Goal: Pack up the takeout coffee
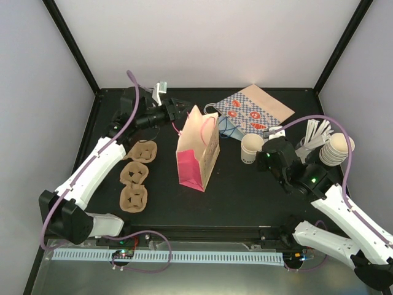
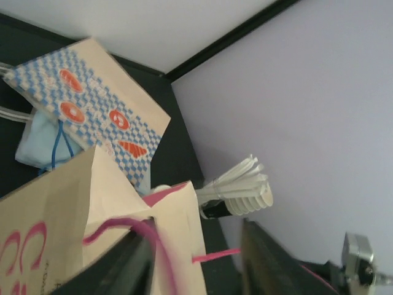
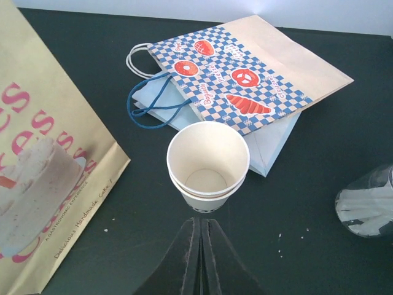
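The takeout coffee (image 1: 251, 148) is a small white paper cup standing upright and empty to the right of the pink bag (image 1: 198, 149). In the right wrist view the cup (image 3: 208, 165) shows a doubled rim and dark print low on its side. My right gripper (image 3: 201, 220) is shut with nothing in it, its tips well above the cup's height; from above this gripper (image 1: 265, 158) sits right beside the cup. My left gripper (image 1: 179, 111) is at the bag's top rear edge. Its jaws stand partly open beside the bag's rim (image 2: 178, 239) and pink handle (image 2: 132, 228).
Two flat paper bags (image 1: 256, 110) lie at the back. A stack of cream cups (image 1: 336, 149) and a bundle of white sticks (image 1: 315, 133) stand at the right. Three brown pulp carriers (image 1: 135, 174) lie in a row left of the pink bag.
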You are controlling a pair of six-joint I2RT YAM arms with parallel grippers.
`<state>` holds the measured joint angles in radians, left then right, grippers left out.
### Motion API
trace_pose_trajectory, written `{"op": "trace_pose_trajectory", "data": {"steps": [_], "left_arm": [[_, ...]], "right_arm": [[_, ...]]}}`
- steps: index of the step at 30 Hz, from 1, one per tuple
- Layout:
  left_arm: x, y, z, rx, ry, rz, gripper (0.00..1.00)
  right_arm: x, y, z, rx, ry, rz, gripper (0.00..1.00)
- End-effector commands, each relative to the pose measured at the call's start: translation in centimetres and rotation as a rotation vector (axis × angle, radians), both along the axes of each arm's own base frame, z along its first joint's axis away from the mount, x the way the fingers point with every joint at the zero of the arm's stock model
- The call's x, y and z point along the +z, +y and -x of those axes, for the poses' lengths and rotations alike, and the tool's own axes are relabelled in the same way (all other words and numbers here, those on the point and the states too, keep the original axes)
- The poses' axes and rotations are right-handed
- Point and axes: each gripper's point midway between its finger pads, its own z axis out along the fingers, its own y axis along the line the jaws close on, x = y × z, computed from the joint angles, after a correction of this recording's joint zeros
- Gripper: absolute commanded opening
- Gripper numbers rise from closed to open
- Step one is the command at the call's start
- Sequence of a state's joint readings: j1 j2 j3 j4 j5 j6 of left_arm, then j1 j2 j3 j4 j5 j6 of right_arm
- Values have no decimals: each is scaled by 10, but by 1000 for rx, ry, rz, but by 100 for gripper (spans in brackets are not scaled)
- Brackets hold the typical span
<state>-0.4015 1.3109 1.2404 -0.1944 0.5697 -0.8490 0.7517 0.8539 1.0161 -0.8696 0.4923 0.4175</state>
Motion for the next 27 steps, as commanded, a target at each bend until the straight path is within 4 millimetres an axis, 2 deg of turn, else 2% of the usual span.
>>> {"op": "trace_pose_trajectory", "data": {"steps": [1,3,4,7,8,16,22,27], "left_arm": [[18,17,7,20,-80,-41,53],[22,29,13,57,-111,-95,73],[23,37,15,91,-122,-128,80],[27,57,25,160,-158,-196,96],[29,63,30,179,-170,-219,98],[24,124,67,350,-150,-431,99],[0,177,94,506,-54,-608,99],[-26,211,118,602,57,-725,99]], "right_arm": [[4,3,0,16,-15,-29,6],[4,4,0,22,-14,-31,6],[5,5,-1,25,-14,-31,6],[6,7,-1,32,-16,-31,7],[7,8,-2,35,-18,-32,7],[9,13,-4,53,-19,-35,7],[8,16,-5,63,-16,-36,7],[10,16,-5,67,-19,-37,7]]}}
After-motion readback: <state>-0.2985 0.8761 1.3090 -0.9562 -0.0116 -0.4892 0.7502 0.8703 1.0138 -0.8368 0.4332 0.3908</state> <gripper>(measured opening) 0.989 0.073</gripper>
